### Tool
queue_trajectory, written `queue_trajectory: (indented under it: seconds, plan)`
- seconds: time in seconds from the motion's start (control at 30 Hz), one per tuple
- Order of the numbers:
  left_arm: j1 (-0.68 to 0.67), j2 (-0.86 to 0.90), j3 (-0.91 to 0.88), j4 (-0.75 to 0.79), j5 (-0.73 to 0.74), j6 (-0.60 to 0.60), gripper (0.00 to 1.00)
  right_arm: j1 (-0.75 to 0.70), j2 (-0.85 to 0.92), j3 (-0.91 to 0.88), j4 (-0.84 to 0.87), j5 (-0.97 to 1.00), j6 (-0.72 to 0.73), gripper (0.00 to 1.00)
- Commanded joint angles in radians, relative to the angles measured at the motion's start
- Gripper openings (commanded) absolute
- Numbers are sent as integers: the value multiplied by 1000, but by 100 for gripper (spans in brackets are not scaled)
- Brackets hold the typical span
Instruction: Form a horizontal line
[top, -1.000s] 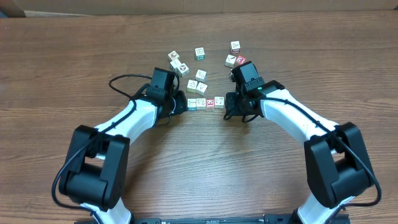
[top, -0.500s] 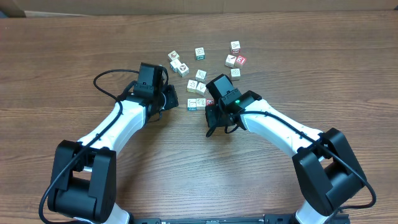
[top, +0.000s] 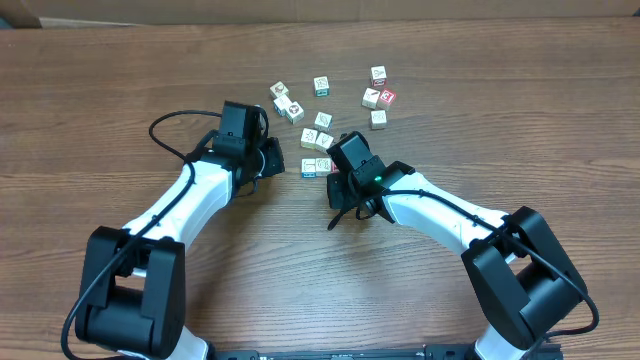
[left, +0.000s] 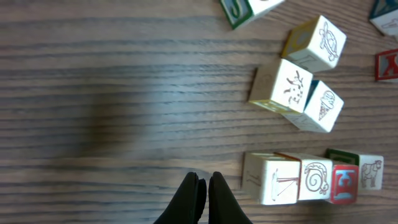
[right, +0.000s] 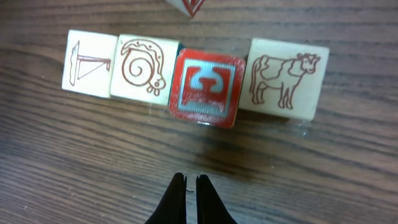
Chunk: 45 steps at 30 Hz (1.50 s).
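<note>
The horizontal line (right: 186, 74) is a row of four cubes edge to edge on the wood table (top: 500, 120). In the right wrist view it reads, from 9 o'clock to 3 o'clock: a cream cube with a thin line drawing (right: 90, 62) (I cannot tell what it depicts), a snail cube (right: 144, 67), a red cube (right: 204, 87) and a cow cube (right: 288, 78). The red cube sits a little toward 6 o'clock of its neighbours, so the row is not quite straight there.

The right gripper (right: 191, 183) hangs at 6 o'clock of the red cube, apart from it. Its fingers are pressed nearly together and hold nothing.

In the left wrist view the left gripper (left: 202, 186) has its fingers together, empty, over bare wood. The row lies at 3 o'clock of the fingertips, near but not touching. Two loose cubes (left: 298, 96) lie touching each other at 12 o'clock of the row, and a turtle cube (left: 317, 40) sits just beyond them.

From overhead the right arm covers the 3 o'clock end of the row. More scattered cubes (top: 378, 96) lie at 12 to 1 o'clock, well apart from the row.
</note>
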Motion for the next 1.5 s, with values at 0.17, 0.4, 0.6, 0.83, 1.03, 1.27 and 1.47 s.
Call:
queue_trajectory:
  seconds: [0.17, 0.4, 0.6, 0.83, 1.03, 1.27, 1.47]
  plan:
    - [41, -89, 14, -5, -2, 64, 4, 2, -21, -5, 34, 34, 18, 4]
    - [41, -97, 14, -5, -2, 63, 4, 2, 6, -5, 42, 34, 18, 4]
    - [41, -97, 14, -5, -2, 63, 4, 2, 19, -5, 71, 50, 18, 4]
    - [41, -97, 14, -3, -2, 63, 4, 2, 28, -5, 61, 51, 18, 4]
    - [41, -97, 14, -3, -2, 63, 4, 2, 44, -5, 79, 60, 19, 4]
    - [41, -97, 14, -3, -2, 63, 4, 2, 83, -5, 97, 59, 19, 4]
    - [41, -97, 14, -2, -2, 63, 4, 2, 85, -5, 115, 60, 19, 4]
